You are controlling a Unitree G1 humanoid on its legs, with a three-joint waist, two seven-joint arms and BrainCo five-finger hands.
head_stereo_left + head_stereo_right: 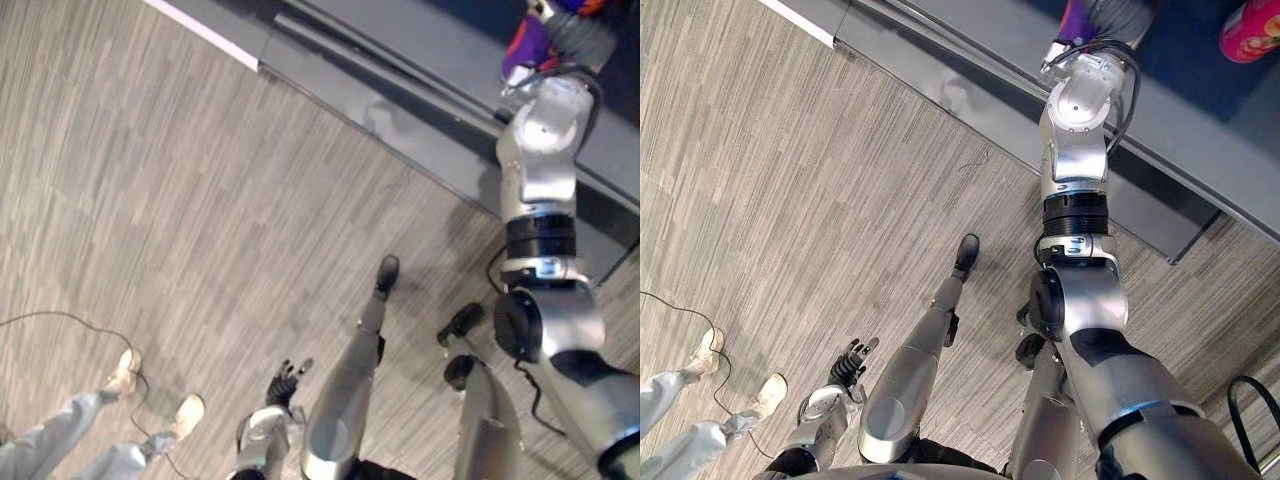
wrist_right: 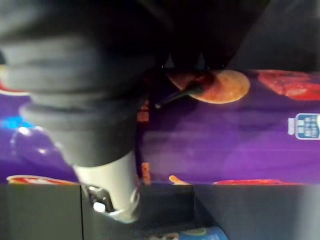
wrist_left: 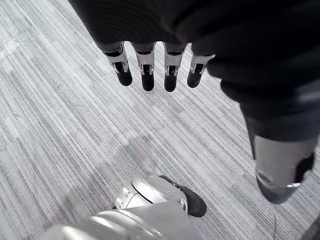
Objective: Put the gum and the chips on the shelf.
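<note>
fingers (image 3: pixel 147 75) straight, left hand (image 1: pixel 283 384) over grey striped floor (image 1: pixel 150 200), dark shelf (image 1: pixel 430 50) beyond

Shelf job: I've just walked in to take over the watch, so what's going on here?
The robot's right hand is raised to the dark shelf, right against the purple chips package. It grips the package. Its left hand hangs open over the floor, holding nothing. A pink and red item sits further along the shelf. A person stands at the robot's left.
</note>
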